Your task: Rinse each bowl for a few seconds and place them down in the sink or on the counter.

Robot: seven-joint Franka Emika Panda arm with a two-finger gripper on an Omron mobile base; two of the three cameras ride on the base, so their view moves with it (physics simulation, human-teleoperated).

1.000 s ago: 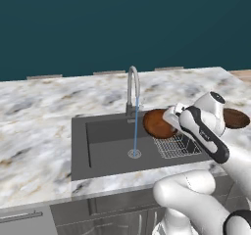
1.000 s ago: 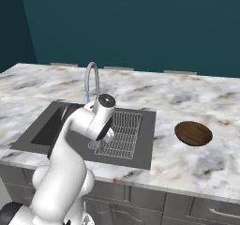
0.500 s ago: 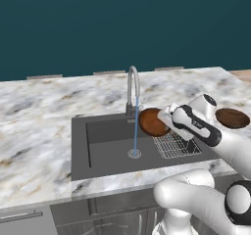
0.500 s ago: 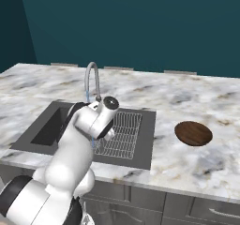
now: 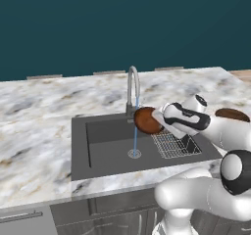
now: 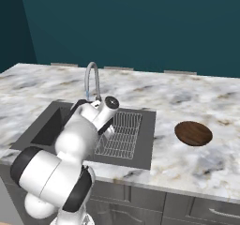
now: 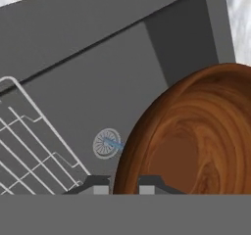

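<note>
The claw (image 7: 120, 186) is clenched on the rim of one wooden bowl (image 5: 146, 120), holding it tilted over the sink (image 5: 105, 146), touching the faucet's (image 5: 132, 84) water stream so it rinses. The arm reaches in low from four o'clock. The second bowl (image 6: 193, 133) rests on the desk (image 6: 197, 102), at the sink's three o'clock.
</note>
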